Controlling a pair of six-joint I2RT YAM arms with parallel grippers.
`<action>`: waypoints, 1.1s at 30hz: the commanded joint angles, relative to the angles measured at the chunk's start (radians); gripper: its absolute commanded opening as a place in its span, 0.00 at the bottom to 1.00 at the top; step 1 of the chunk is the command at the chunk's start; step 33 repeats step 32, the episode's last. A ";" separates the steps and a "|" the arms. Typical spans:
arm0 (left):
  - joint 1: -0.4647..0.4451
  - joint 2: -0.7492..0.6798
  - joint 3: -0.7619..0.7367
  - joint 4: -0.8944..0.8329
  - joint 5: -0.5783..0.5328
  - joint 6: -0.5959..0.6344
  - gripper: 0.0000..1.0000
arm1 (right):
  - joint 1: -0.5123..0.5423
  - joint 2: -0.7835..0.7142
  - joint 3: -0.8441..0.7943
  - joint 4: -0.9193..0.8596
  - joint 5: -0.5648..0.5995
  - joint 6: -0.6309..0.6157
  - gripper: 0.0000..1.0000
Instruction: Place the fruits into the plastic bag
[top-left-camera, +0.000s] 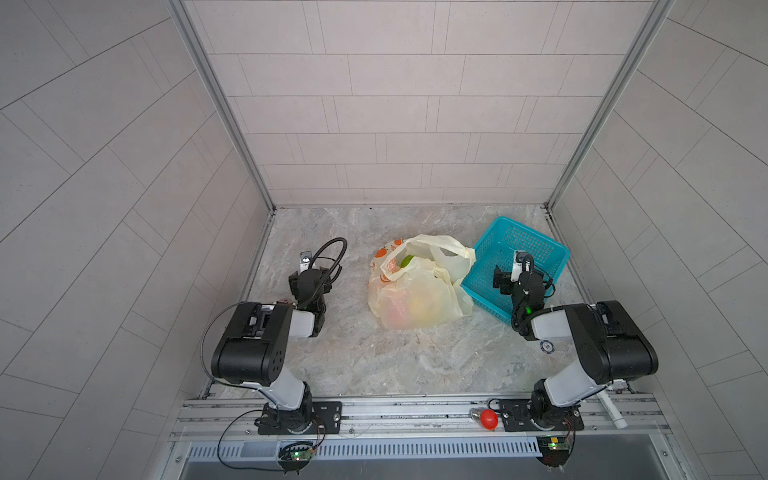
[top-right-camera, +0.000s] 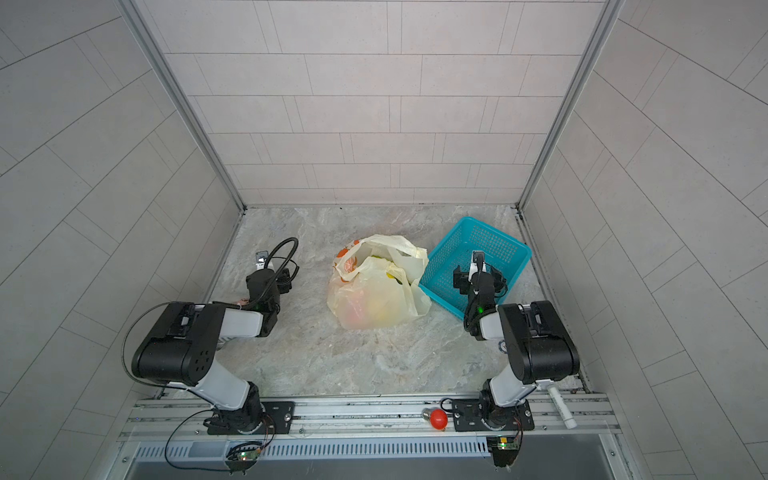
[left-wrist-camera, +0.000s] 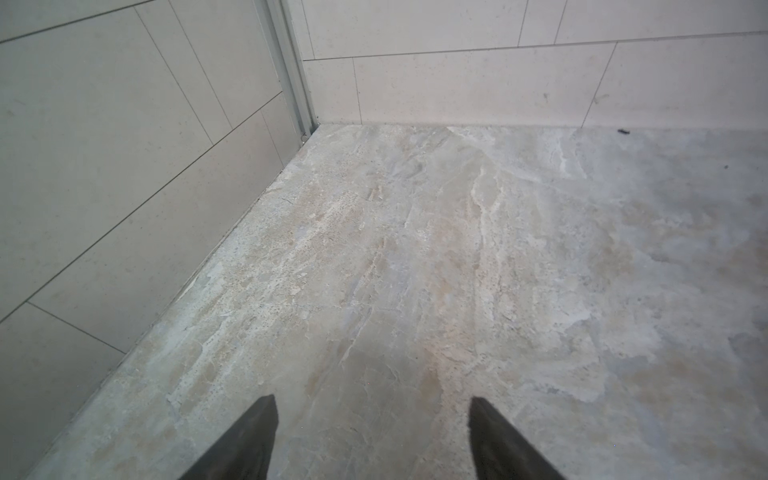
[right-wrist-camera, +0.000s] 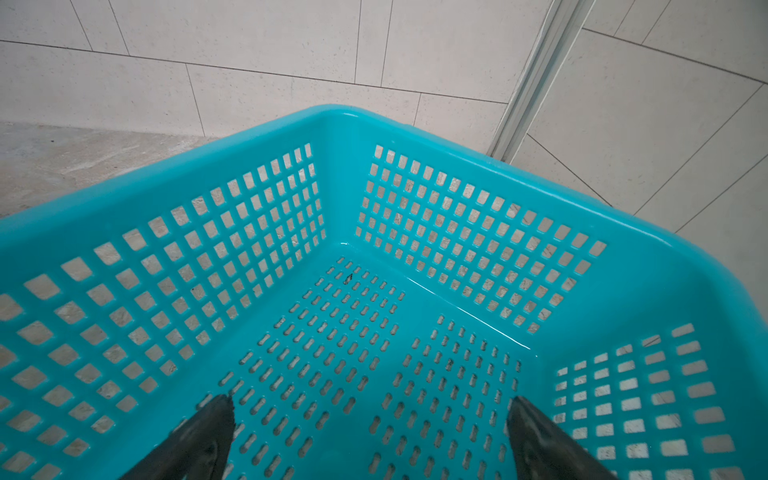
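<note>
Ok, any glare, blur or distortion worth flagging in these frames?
In both top views, wide-angle bending of the side wall lines; soft even light; fruits only hazy colours through the plastic bag. Left wrist view: table sharp, left gripper tips dark, soft-edged. Right wrist view: thin glare streak on the basket floor, right gripper tips blurred.

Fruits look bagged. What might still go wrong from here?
1. The bag lies with its mouth gaping and a green fruit near the opening; a nudge might roll it out.
2. The right gripper is open over the basket, which seems to touch the bag; clipping a wall might drag both.
</note>
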 joint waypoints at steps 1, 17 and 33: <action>0.001 0.001 -0.013 0.034 0.001 0.007 0.66 | -0.006 0.005 -0.011 0.007 -0.010 0.005 0.99; -0.004 -0.008 -0.023 0.049 -0.002 0.016 1.00 | -0.005 0.005 -0.011 0.006 -0.010 0.005 0.99; -0.001 -0.002 -0.010 0.026 0.006 0.007 1.00 | -0.007 0.005 -0.011 0.006 -0.011 0.006 0.99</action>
